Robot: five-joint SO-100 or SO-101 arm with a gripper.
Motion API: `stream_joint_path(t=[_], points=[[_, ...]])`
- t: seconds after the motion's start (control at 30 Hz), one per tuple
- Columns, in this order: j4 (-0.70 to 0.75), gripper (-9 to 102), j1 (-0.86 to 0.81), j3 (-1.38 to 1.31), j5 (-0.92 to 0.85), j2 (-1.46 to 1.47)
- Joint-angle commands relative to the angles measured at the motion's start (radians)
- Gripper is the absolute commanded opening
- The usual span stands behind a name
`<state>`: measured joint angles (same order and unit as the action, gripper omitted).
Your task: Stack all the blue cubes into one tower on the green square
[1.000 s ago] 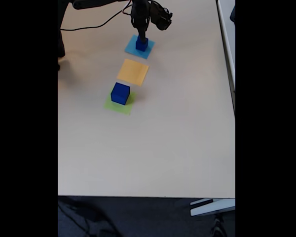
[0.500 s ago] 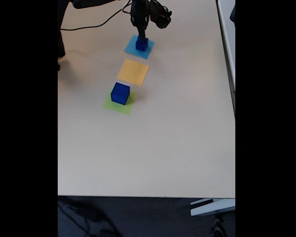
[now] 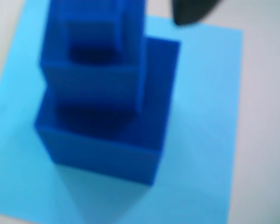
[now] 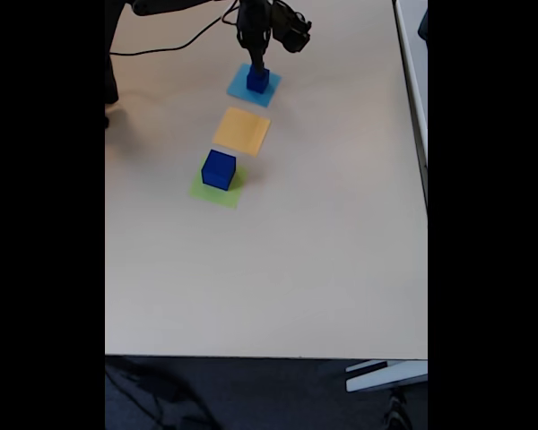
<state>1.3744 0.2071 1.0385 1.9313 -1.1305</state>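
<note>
In the blurred wrist view, a small glossy dark blue cube (image 3: 91, 56) sits on a medium dark blue cube (image 3: 109, 135) on the flat light blue paper square (image 3: 200, 116). In the fixed view, the large dark blue cube (image 4: 218, 169) rests on the lime-green paper square (image 4: 217, 191) on the beige table (image 4: 323, 251), beside an orange-yellow paper square (image 4: 242, 131); the gripper (image 4: 259, 63) hangs over the far stack, and whether its jaws are open or closed cannot be told.
</note>
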Motion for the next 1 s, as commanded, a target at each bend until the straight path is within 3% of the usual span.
stream_joint_path(t=[0.0,0.73,0.97], points=[[-0.017,20,0.003,-0.003,-0.014,-0.044],[-0.012,16,-0.005,0.011,-0.026,-0.055],[-0.011,10,-0.009,0.011,-0.028,-0.055]])
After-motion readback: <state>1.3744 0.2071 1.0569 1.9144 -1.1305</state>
